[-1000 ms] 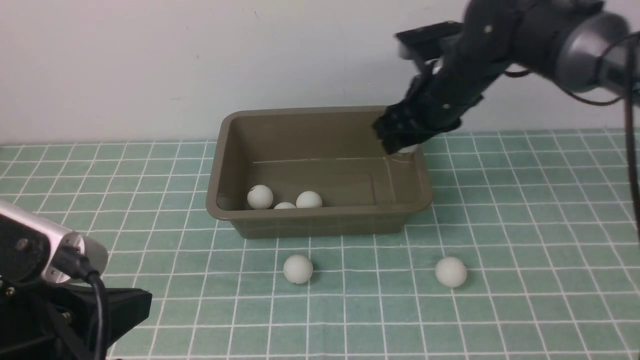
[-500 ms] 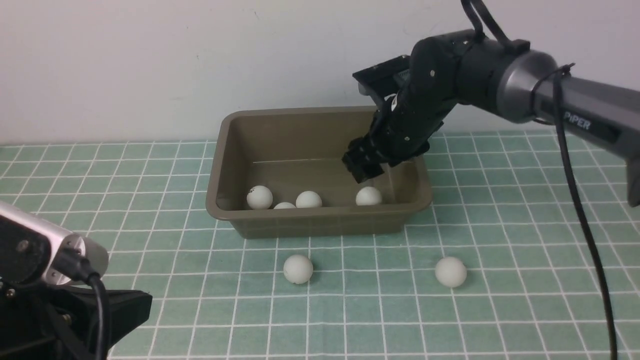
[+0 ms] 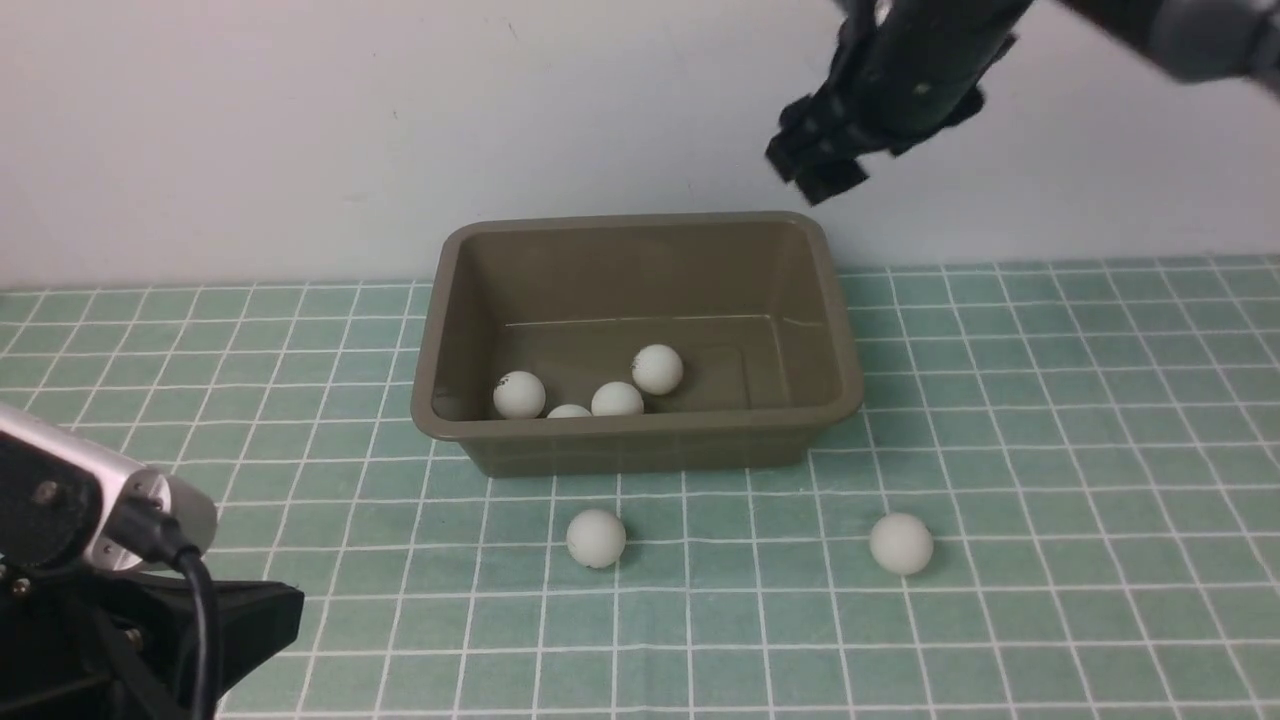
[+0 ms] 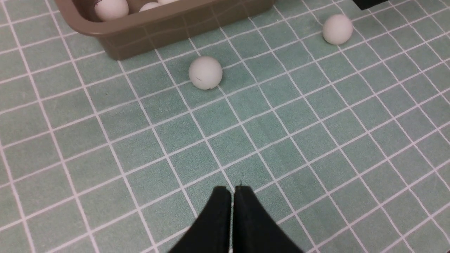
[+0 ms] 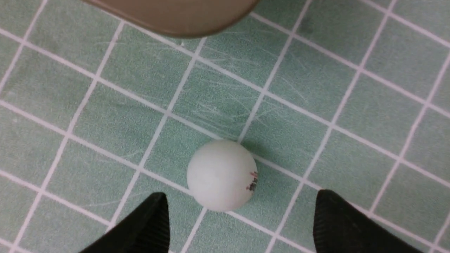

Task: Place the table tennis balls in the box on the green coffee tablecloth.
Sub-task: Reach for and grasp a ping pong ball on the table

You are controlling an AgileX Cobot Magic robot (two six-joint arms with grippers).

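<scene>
The olive-brown box (image 3: 640,430) stands on the green coffee tablecloth (image 3: 1050,450). Several white table tennis balls lie inside it near the front wall, the rightmost one (image 3: 657,369) a little apart. Two more balls rest on the cloth in front of the box, one left (image 3: 596,538) (image 4: 205,72) and one right (image 3: 901,543) (image 4: 337,29). My right gripper (image 3: 815,165) hangs high above the box's far right corner, open and empty. In its wrist view a ball (image 5: 221,175) lies on the cloth below the spread fingertips (image 5: 154,218). My left gripper (image 4: 232,191) is shut and empty, low over the cloth.
The left arm's silver and black body (image 3: 100,560) fills the near left corner. A white wall (image 3: 300,130) rises right behind the box. The box's rounded corner (image 5: 175,17) shows beside the ball in the right wrist view.
The right gripper let a ball go into the box, then rose out of it. That ball rolled left toward the others. The left arm has stayed still.
</scene>
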